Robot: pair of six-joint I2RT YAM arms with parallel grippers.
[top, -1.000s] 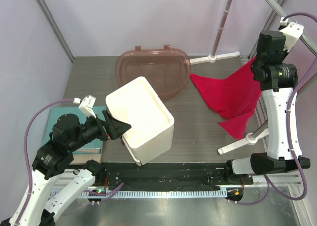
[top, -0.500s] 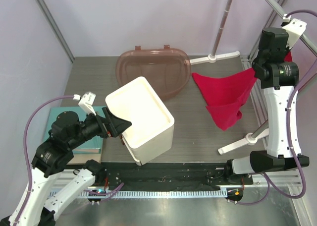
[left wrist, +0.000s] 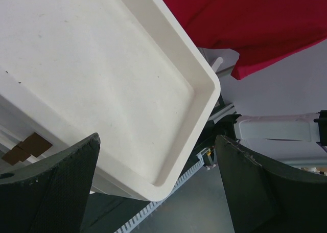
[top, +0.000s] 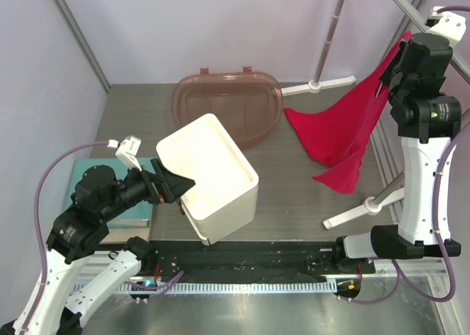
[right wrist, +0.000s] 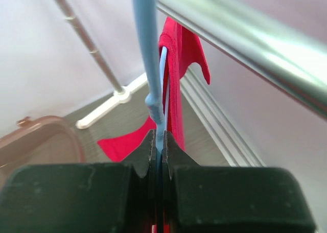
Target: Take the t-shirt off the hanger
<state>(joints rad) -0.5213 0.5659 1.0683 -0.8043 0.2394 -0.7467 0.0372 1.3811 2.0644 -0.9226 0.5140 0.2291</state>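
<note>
The red t-shirt (top: 339,131) hangs from high at the right and trails down onto the table; it also shows in the left wrist view (left wrist: 245,23) and the right wrist view (right wrist: 177,64). The light-blue wire hanger (right wrist: 148,49) runs up from between my right fingers, with the shirt's fabric beside it. My right gripper (right wrist: 159,141) is shut on the hanger wire, raised near the top right in the top view (top: 395,65). My left gripper (top: 172,185) is open, its fingers wide apart on either side of the white box's near corner (left wrist: 157,141).
The white box (top: 209,173) stands tilted at centre left. A brown translucent lid (top: 228,103) lies behind it. A white-grey rack pole (top: 334,19) and its foot (top: 367,206) stand at the right. A metal bar (right wrist: 245,44) runs above the hanger. A teal book (top: 81,175) lies at the left.
My right arm has risen, lifting the hanger and the shirt's top corner higher; the shirt's lower folds have shifted on the table. The left arm has barely moved.
</note>
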